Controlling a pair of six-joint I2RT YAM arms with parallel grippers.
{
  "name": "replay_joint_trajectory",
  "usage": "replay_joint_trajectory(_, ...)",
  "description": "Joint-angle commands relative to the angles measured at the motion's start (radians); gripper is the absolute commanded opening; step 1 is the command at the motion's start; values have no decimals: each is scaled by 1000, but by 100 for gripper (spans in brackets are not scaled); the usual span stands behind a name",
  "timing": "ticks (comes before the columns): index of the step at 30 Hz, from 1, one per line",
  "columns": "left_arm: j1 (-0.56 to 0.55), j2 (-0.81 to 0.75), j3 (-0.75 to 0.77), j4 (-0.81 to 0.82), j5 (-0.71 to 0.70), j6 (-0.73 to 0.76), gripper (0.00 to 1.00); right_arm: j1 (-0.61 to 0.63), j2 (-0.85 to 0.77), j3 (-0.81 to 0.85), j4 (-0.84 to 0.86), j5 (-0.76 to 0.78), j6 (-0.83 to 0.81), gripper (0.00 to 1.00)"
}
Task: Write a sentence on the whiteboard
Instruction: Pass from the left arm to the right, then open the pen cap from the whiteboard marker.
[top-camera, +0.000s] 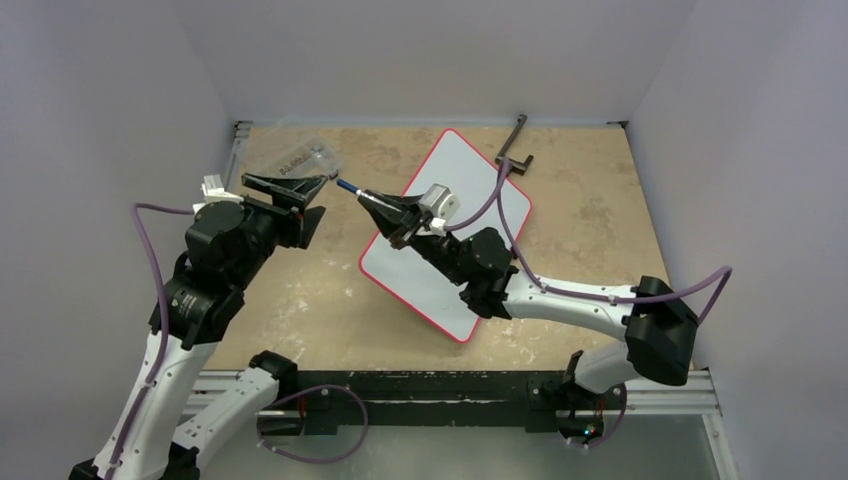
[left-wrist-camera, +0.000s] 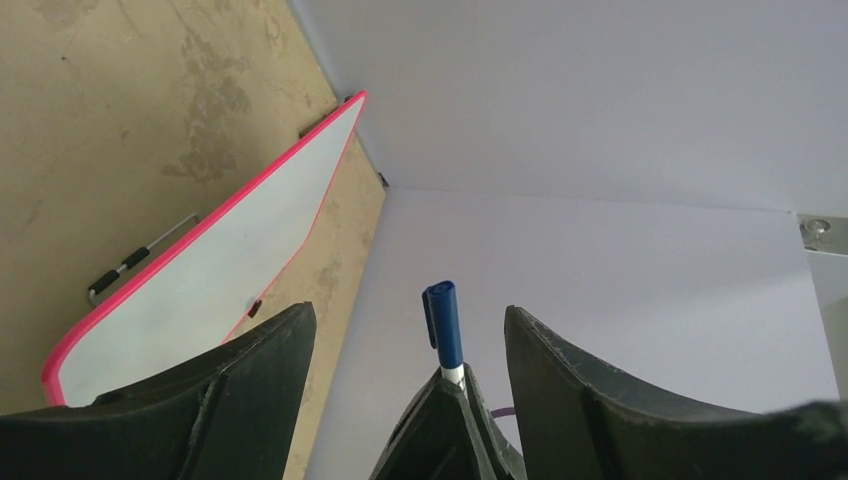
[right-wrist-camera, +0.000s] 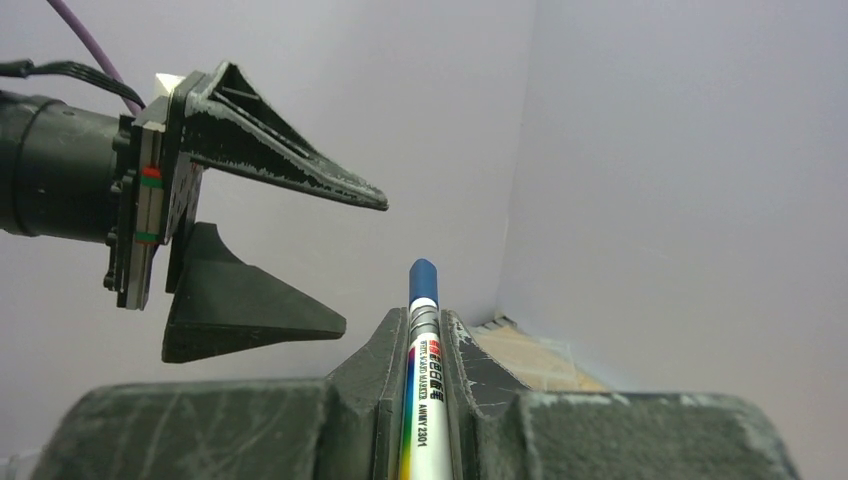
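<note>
My right gripper (right-wrist-camera: 422, 316) pinches a blue-capped white plastic marker (right-wrist-camera: 422, 292); my left gripper (left-wrist-camera: 408, 311) is spread; the flat red-rimmed whiteboard (top-camera: 465, 170), centre frame, looks unwritten.

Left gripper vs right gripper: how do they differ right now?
The left gripper is open and empty; the right gripper is shut on a blue-capped marker. The left gripper's jaws gape toward the marker's cap; the right gripper points the cap at that gap. Both are black, raised off the table, facing each other.

Slanted whiteboard (top-camera: 470, 165), right hand (top-camera: 368, 198) gripping blue marker (top-camera: 348, 187), left hand (top-camera: 321, 195) spread
</note>
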Motion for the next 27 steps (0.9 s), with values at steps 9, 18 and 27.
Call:
replay_joint_trajectory(9, 3, 75, 13, 94, 96, 1, 62, 3, -64, -33, 24, -46, 24, 0)
replay_joint_trajectory(18, 2, 107, 14, 130, 123, -7, 45, 3, -24, -19, 22, -63, 23, 0)
replay_joint_trajectory(27, 2, 93, -2, 124, 123, -19, 34, 4, 10, -3, 26, -49, 12, 0)
